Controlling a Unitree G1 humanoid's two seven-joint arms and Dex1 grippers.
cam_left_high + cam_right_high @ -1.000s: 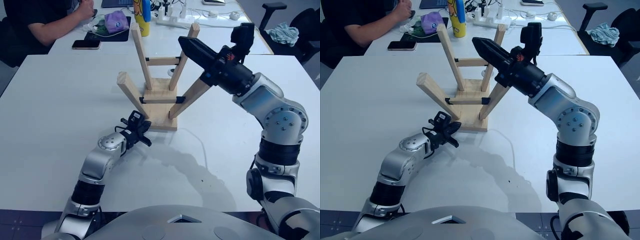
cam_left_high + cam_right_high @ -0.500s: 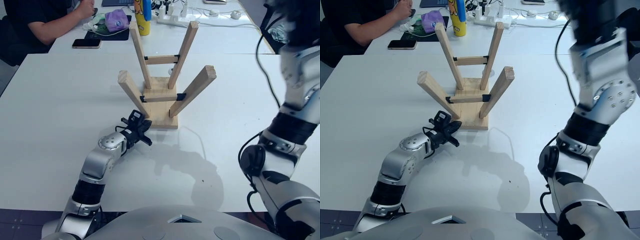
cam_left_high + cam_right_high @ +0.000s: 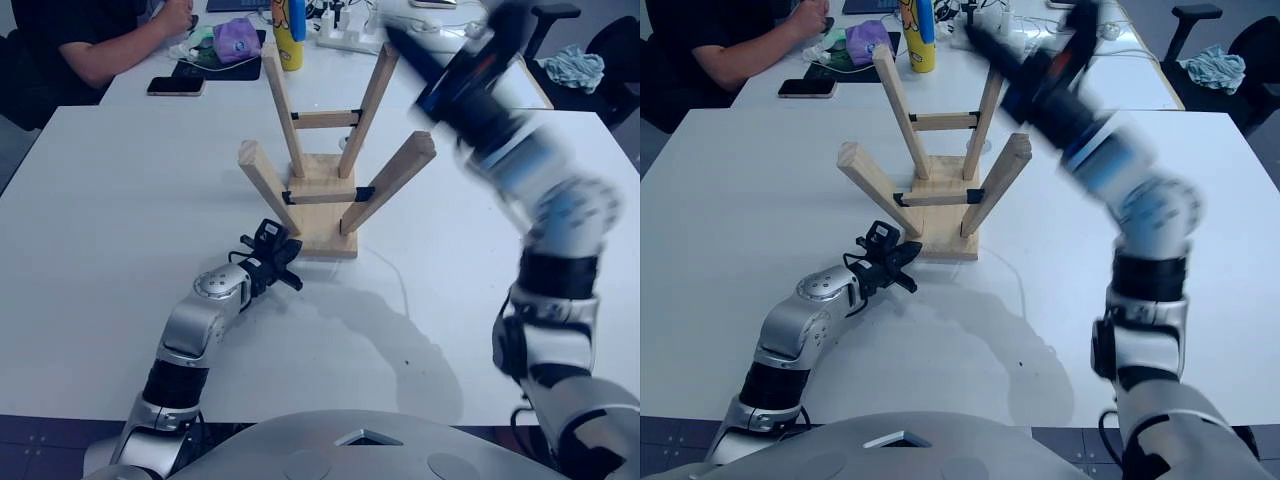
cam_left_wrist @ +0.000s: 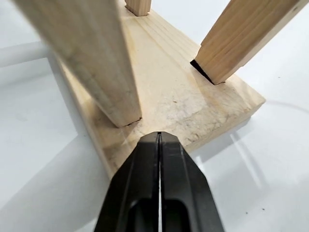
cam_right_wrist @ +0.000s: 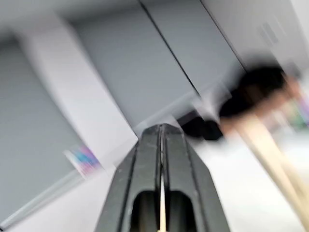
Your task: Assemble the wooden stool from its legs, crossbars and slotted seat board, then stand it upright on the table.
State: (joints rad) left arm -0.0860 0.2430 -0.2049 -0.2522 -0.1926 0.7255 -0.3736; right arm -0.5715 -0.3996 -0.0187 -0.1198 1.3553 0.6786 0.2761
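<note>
The wooden stool stands upside down on the white table, its slotted seat board (image 3: 325, 240) flat on the surface. The legs (image 3: 390, 180) splay upward, joined by a near crossbar (image 3: 320, 197) and a far crossbar (image 3: 325, 120). My left gripper (image 3: 290, 262) lies low on the table, shut and holding nothing. Its tip (image 4: 159, 137) sits at the board's near edge, between the two near legs. My right gripper (image 3: 975, 35) is blurred, high above the stool's far side near the top of the far right leg (image 3: 367, 105). It is shut (image 5: 161, 128) with nothing in it.
A second table behind holds a yellow bottle (image 3: 287, 30), a phone (image 3: 176, 86), a purple bundle (image 3: 238, 38) and a power strip (image 3: 350, 40). A person's arm rests there. Bare table surface (image 3: 120, 200) lies on both sides of the stool.
My right arm swung up out of the head views from beside the stool's right legs, then came back down above the far legs. The stool and my left arm stayed put.
</note>
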